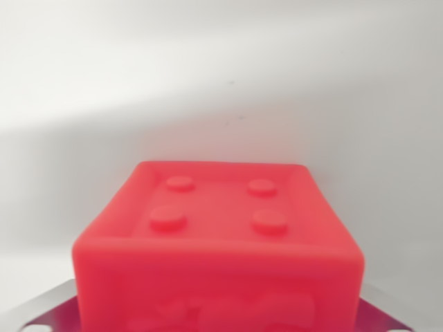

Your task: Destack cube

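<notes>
Close against the claw [220,325], filling the lower middle of the wrist view, sits a red cube [218,249]. Its upper face is sunken, with a raised rim and four round studs. Grey metal parts of the claw show at the bottom corners, one on each side of the cube; whether they clamp it I cannot tell. Beyond lies a plain white surface [221,76], shadowed nearer the cube.
</notes>
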You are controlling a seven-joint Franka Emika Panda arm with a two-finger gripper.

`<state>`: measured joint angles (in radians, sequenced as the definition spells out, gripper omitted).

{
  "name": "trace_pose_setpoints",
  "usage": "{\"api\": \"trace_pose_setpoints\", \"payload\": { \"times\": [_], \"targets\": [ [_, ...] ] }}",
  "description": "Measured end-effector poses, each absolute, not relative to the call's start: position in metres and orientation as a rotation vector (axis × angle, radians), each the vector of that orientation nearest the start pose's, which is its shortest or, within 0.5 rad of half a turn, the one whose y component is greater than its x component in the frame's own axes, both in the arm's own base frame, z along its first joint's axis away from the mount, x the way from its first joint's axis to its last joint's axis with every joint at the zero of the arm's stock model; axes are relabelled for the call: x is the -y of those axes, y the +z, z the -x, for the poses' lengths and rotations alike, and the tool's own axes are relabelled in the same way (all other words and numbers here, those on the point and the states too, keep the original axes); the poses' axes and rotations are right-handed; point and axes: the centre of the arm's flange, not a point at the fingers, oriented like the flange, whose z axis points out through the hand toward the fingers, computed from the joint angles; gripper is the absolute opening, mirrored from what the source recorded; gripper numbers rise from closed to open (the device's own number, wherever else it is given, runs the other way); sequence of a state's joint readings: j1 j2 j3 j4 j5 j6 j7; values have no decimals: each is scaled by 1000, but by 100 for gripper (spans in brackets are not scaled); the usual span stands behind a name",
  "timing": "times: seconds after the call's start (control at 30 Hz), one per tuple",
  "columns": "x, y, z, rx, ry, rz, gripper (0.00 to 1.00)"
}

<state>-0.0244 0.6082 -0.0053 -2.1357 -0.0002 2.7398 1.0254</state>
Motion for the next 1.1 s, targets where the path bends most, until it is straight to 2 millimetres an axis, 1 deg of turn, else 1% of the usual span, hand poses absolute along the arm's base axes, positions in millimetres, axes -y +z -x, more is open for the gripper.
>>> {"api": "trace_pose_setpoints", "payload": {
  "times": [0.9, 1.1],
  "targets": [
    [17, 116, -560, -1582, 3, 2719, 100],
    [17, 122, -561, -1582, -1, 2718, 100]
  ]
}}
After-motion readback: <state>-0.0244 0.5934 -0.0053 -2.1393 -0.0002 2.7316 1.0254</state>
